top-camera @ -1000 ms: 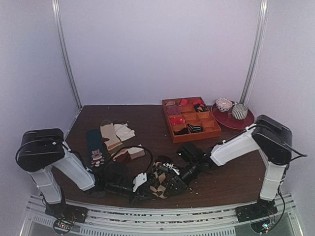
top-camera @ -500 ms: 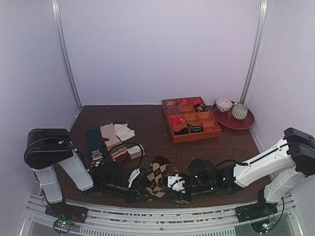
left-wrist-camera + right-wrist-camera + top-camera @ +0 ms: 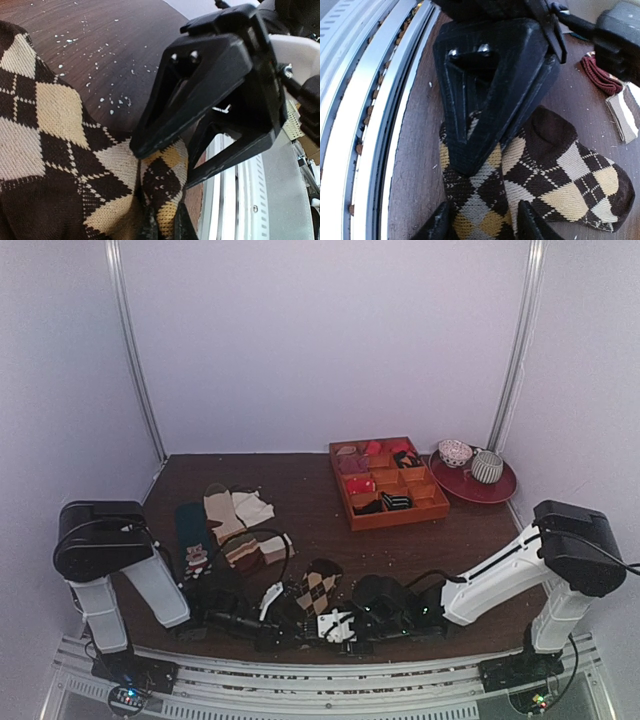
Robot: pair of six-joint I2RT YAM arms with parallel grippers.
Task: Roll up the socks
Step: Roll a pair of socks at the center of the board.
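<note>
The left pincer pinches the socks — the right pincer stands spread, straddling them.

Pale lilac walls, 2 metal corner posts — dark wood-grain table, crumb-speckled.

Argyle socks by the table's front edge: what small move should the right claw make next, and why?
Probably close the right claw on the socks. It stands open astride their end, while the left claw pinches the fabric right beside it, so both would then hold the edge to start rolling.
</note>
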